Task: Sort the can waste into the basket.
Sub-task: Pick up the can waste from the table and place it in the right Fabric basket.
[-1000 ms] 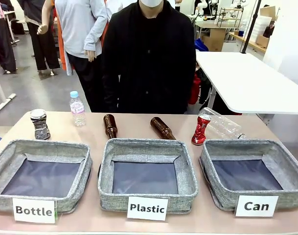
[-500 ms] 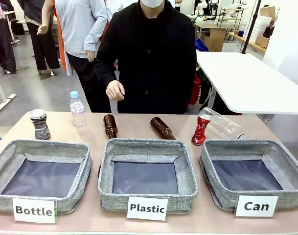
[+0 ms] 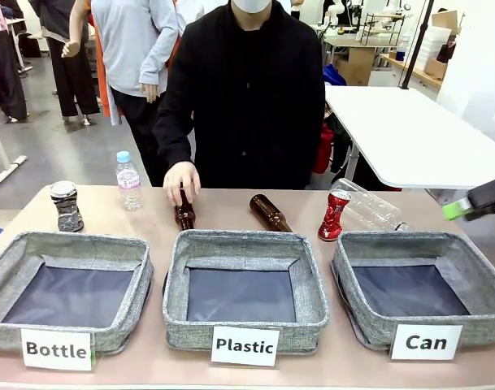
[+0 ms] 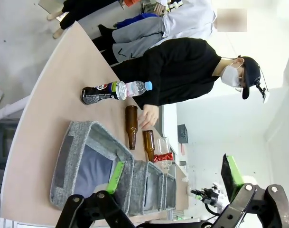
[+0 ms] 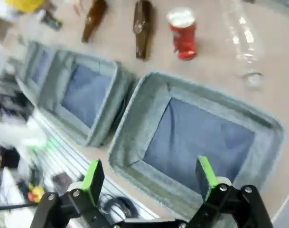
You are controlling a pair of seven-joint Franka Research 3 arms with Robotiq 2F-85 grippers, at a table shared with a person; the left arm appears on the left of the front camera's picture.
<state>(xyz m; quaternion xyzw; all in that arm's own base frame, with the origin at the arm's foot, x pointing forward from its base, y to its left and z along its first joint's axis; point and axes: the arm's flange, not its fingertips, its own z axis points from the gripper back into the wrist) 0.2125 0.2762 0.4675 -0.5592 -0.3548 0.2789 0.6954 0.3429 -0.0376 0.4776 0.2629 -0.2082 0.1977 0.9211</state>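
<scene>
A shiny red crushed can (image 3: 334,215) stands just behind the far left corner of the grey basket (image 3: 410,237) with the white "Can" card (image 3: 426,341). At the table's far left stands a dark crushed can (image 3: 67,205) with a silver top. My right gripper (image 3: 458,210) reaches in from the right edge, above that basket. In the right wrist view it (image 5: 149,175) is open over the basket (image 5: 130,128), with the red can (image 5: 183,33) beyond. My left gripper (image 4: 175,175) is open, high off the table, far from the dark can (image 4: 99,92).
Baskets marked "Plastic" (image 3: 245,244) and "Bottle" (image 3: 68,242) sit to the left. The person's hand (image 3: 182,180) rests on one brown bottle (image 3: 184,215); another (image 3: 270,213) lies beside it. A small water bottle (image 3: 128,180) stands behind, and a clear plastic bottle (image 3: 373,210) lies by the red can.
The person's hand has come down onto the left brown bottle. My right gripper has come into the front view from the right edge.
</scene>
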